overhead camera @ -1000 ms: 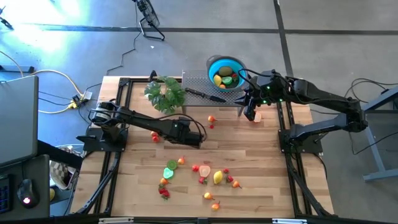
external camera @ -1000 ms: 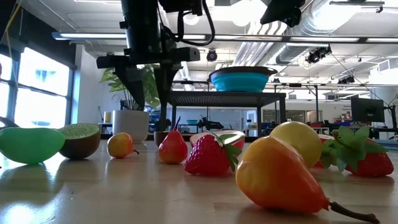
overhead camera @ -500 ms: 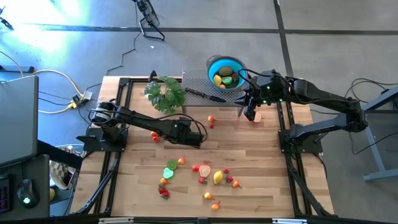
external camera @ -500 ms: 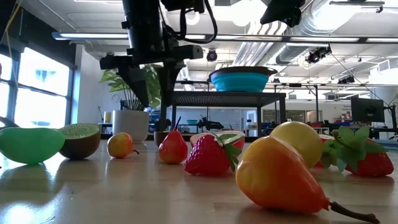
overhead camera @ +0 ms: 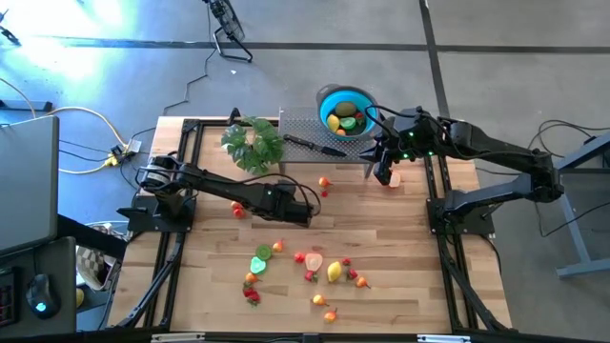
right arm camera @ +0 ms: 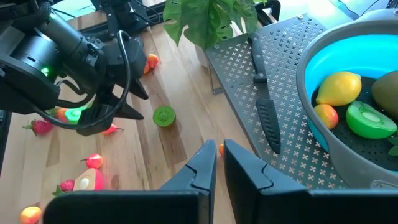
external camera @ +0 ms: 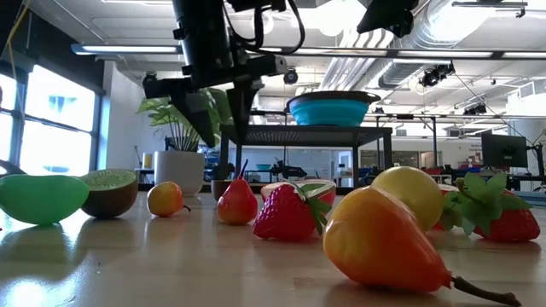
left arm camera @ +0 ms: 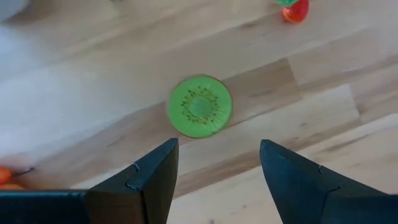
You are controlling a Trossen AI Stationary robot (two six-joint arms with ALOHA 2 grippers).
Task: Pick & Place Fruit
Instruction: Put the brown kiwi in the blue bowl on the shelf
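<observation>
Left tool [overhead camera: 297, 211] hangs over the middle of the wooden counter [overhead camera: 400, 238], fingers spread apart and holding nothing. Its wrist view looks straight down between the two fingers [left arm camera: 155, 177] at a green kiwi slice [left arm camera: 199, 114] lying flat on the boards; a strawberry [left arm camera: 295, 9] shows at the frame edge. The high view does not show this slice, as the arm covers it.

Right tool [overhead camera: 383, 171] sits near the far right of the counter, beside the perforated metal rack [overhead camera: 307, 133]. Its fingers [right arm camera: 202, 168] are nearly closed together, and nothing can be seen between them. The right wrist view shows the slice [right arm camera: 164, 116] on the counter just off the left tool [right arm camera: 127, 106], and reveals the contents of the blue bowl [right arm camera: 323, 68]: a lemon [right arm camera: 339, 87], a lime half [right arm camera: 367, 119] and a small orange-red fruit [right arm camera: 326, 116]. A black-handled knife [right arm camera: 264, 102] lies on the rack next to the bowl, with a leafy plant [right arm camera: 211, 18] at the rack's other end.

The high view places the remaining loose fruit [overhead camera: 319, 267] scattered mostly across the near half of the counter, well apart from the bowl [overhead camera: 345, 111]. The low view shows these pieces close up: a green half [external camera: 41, 198], a kiwi half [external camera: 111, 191], a strawberry [external camera: 286, 213] and a lemon [external camera: 418, 192]; the left tool [external camera: 217, 128] hangs above them, clear of the surface.
</observation>
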